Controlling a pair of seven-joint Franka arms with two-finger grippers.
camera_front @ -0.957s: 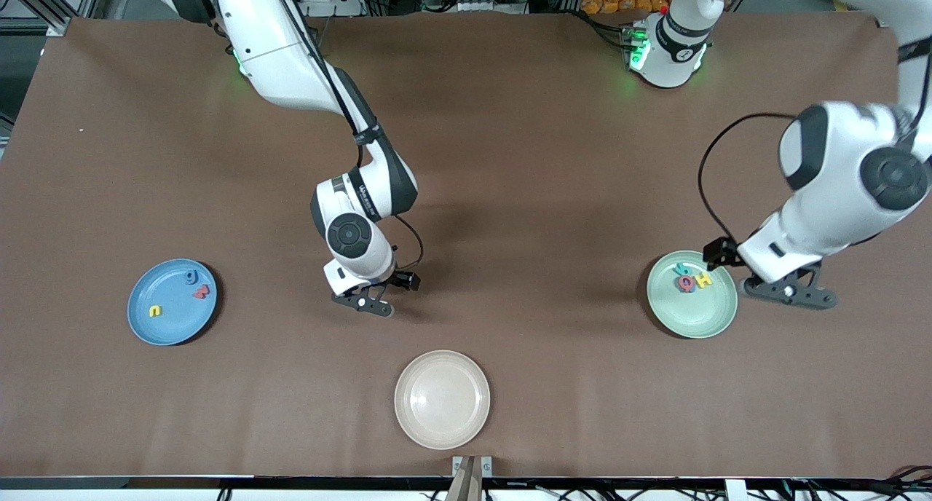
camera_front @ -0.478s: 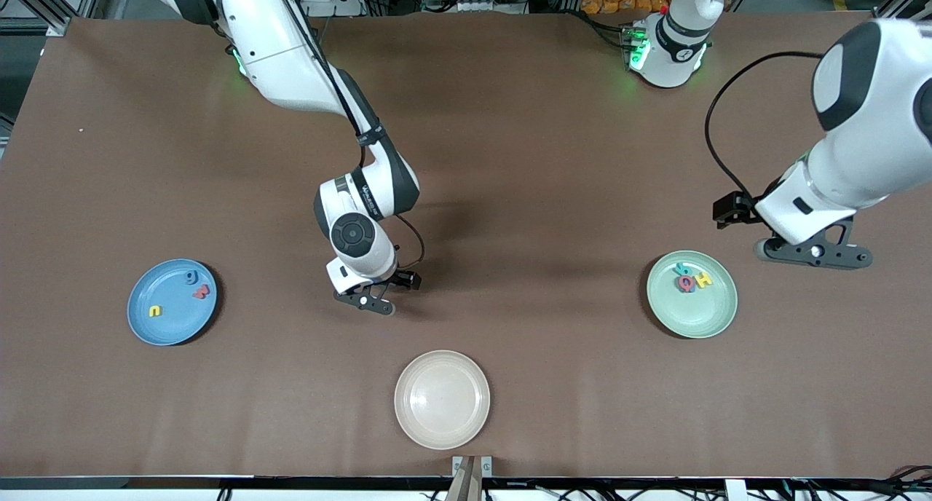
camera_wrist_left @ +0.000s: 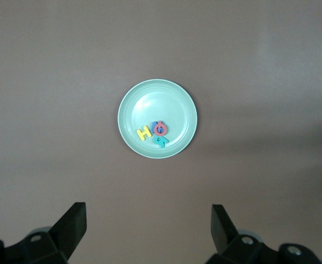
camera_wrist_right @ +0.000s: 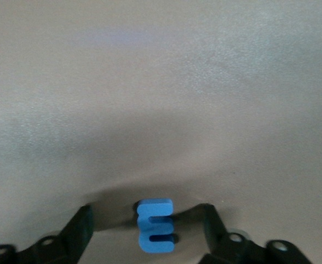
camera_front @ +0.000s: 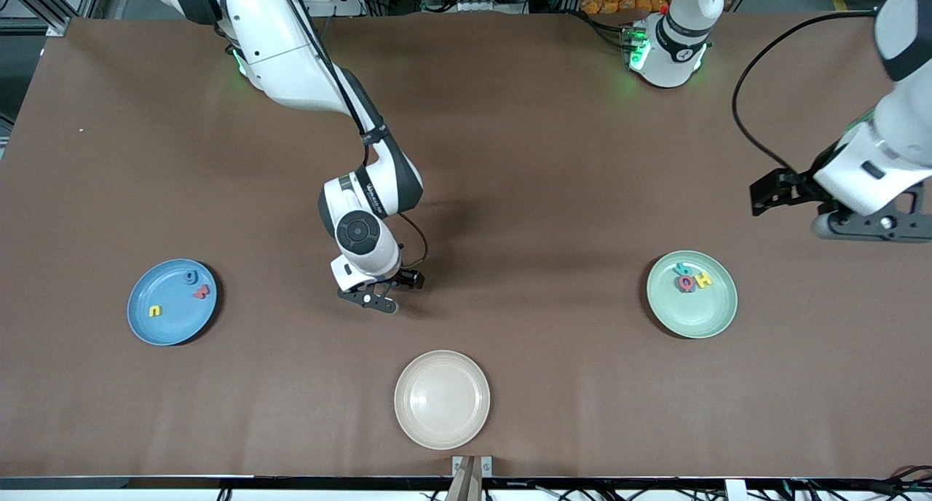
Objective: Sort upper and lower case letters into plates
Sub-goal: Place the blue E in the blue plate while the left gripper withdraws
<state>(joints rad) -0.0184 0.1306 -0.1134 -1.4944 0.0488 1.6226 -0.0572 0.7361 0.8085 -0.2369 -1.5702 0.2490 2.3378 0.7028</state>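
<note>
Seven letters we count already plated; one blue letter (camera_wrist_right: 155, 227) sits between the right gripper (camera_wrist_right: 147, 223) fingers, wide, not clamped yet. Left gripper (camera_wrist_left: 147, 225) hangs wide above the mint green plate (camera_wrist_left: 175, 96), empty.

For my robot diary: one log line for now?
right tool: open around blue letter on table | left tool: open, above mint plate

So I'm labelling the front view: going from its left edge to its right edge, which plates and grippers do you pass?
Sky blue plate → right gripper → cream-beige plate → mint green plate → left gripper.
</note>
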